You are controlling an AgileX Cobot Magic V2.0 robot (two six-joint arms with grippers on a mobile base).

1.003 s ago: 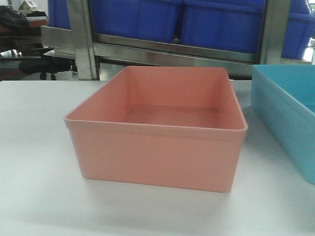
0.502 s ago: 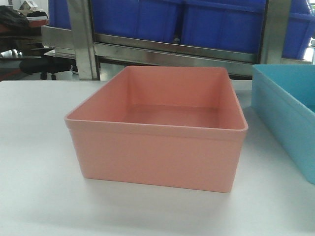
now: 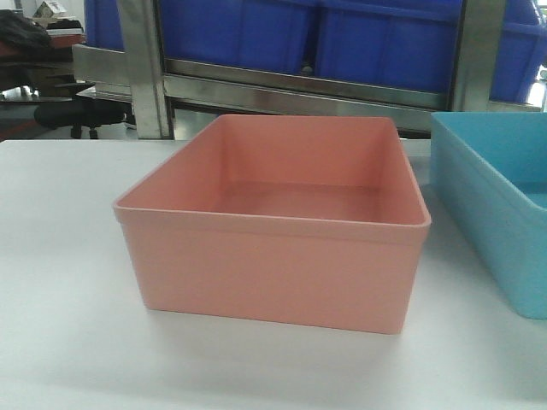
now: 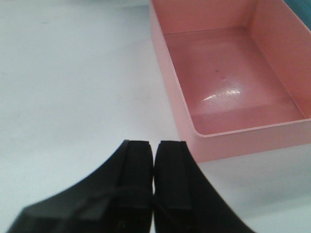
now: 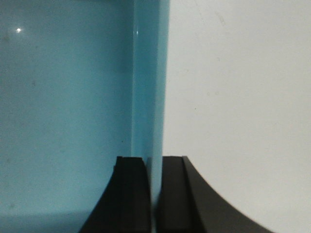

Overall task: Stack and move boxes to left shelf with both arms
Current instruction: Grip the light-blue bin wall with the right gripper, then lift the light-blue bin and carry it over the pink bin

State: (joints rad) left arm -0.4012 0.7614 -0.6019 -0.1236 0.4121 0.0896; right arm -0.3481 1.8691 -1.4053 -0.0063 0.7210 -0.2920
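Two open-top bins on my grey-white tabletop, side by side
The salmon pink bin sits centre, empty, rounded corners; the light blue bin just right of it. My right gripper pinches the blue wall; left gripper pressed together, empty, beside the pink one

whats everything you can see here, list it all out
pink bin: one, salmon pink, open and empty, middle of the table
light blue bin: one, light blue, right of the pink bin and apart from it, cut off by the frame edge
dark blue bins: at least two, dark blue, on the rack behind the table
steel rack: one, brushed metal, behind the table
table: one, grey-white, under the pink bin
office chair: one, black, far left background
left tool: one, black, fingers together on nothing, over bare table beside the pink bin
right tool: one, black, fingers closed astride the light blue bin's wall
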